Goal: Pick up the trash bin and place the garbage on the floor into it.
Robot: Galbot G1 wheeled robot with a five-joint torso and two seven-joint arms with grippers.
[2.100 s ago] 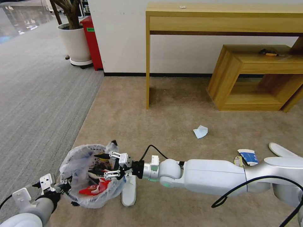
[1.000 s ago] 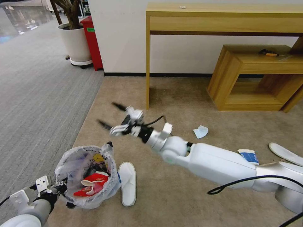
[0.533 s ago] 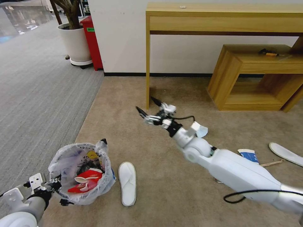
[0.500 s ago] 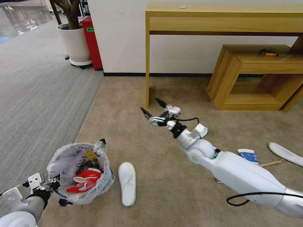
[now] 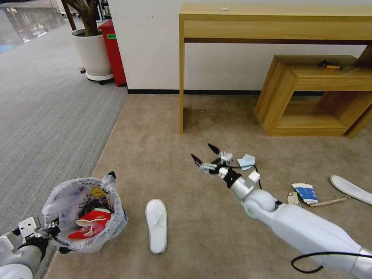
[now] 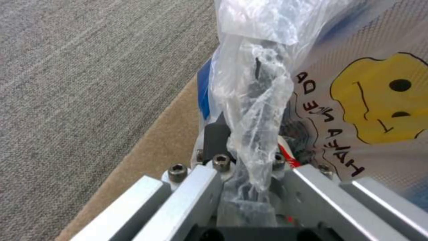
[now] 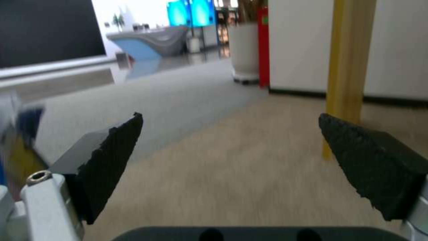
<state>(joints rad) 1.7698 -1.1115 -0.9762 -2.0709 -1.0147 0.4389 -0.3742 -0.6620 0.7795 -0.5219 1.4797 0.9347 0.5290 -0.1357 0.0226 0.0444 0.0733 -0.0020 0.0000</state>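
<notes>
L gripper [image 5: 52, 231] at 7 o'clock pinches bin [image 5: 83, 215] rim w/ bag. R gripper [image 5: 206, 154], centre, jaws spread, empty, above carpet [image 5: 174, 128]; slipper [image 5: 156, 224] at 6.

Head high overlooking, wrists close, carpet [image 5: 217, 224] shared

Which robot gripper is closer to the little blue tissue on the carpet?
The right one. The right gripper hovers open just beside the tissue, while the left gripper is far off across the floor, shut on the trash bin.
</notes>
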